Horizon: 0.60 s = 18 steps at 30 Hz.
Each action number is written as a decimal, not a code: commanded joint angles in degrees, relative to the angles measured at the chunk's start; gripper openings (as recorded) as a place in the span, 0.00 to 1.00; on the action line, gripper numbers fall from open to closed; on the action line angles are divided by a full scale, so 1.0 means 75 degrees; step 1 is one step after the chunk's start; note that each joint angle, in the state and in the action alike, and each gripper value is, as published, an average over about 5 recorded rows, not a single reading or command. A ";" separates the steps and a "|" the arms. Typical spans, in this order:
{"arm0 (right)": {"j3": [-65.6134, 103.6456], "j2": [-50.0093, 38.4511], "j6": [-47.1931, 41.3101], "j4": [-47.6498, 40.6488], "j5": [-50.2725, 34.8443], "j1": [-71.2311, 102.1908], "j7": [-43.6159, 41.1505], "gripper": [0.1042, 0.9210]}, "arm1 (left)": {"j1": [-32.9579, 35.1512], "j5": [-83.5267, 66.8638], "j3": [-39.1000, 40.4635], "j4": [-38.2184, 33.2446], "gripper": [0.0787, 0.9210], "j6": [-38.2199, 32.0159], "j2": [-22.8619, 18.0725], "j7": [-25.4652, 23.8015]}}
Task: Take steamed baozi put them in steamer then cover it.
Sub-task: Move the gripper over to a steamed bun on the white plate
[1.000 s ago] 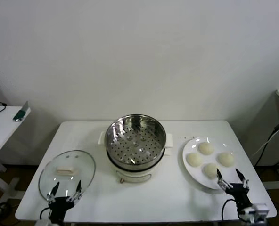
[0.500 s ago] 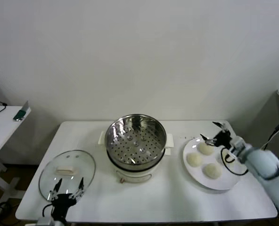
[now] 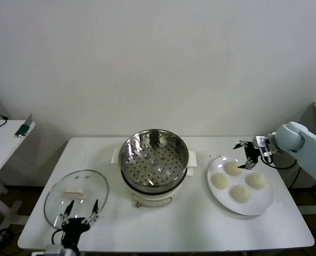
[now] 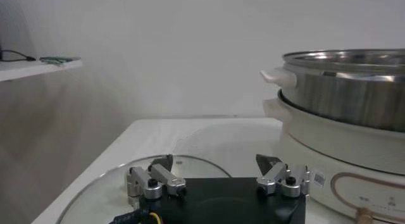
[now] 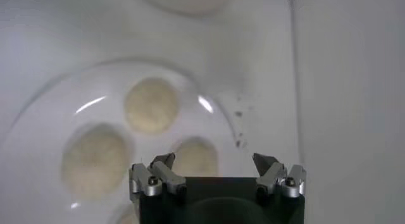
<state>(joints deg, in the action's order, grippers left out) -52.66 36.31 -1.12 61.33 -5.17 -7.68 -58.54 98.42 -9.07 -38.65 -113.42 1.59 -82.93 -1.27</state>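
On white table [image 3: 200, 224], plain wall behind: right gripper [image 3: 245, 153] over baozi plate [image 3: 265, 200], fingers apart.

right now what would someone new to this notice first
The shiny steel steamer stands uncovered mid-table, its perforated basket bare. To its right, four baozi sit on a white plate, with the open right gripper above the plate's far edge. The glass cover lies front left by the open left gripper.
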 commanded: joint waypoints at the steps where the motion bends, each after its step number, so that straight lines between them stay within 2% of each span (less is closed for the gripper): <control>1: -0.1921 0.1019 -0.0326 -0.1635 -0.0681 -0.1116 -0.0735 0.88 | 0.0039 -0.0050 -0.0019 -0.0012 0.88 -0.0038 0.0083 -0.0006; 11: -0.0965 0.2081 -0.0066 -0.2841 -0.0105 -0.0223 -0.0249 0.88 | 0.0024 -0.0098 -0.0038 0.0028 0.88 -0.0074 0.0102 0.0016; 18: -0.0826 0.2271 -0.0080 -0.3097 0.0143 0.0025 -0.0083 0.88 | -0.0014 -0.0159 -0.0029 0.0066 0.88 -0.0078 0.0099 0.0027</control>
<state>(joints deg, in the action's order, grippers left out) -58.75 49.38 -1.63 43.73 -5.39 -8.42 -59.69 98.42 -9.94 -38.85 -113.14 1.05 -82.17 -1.14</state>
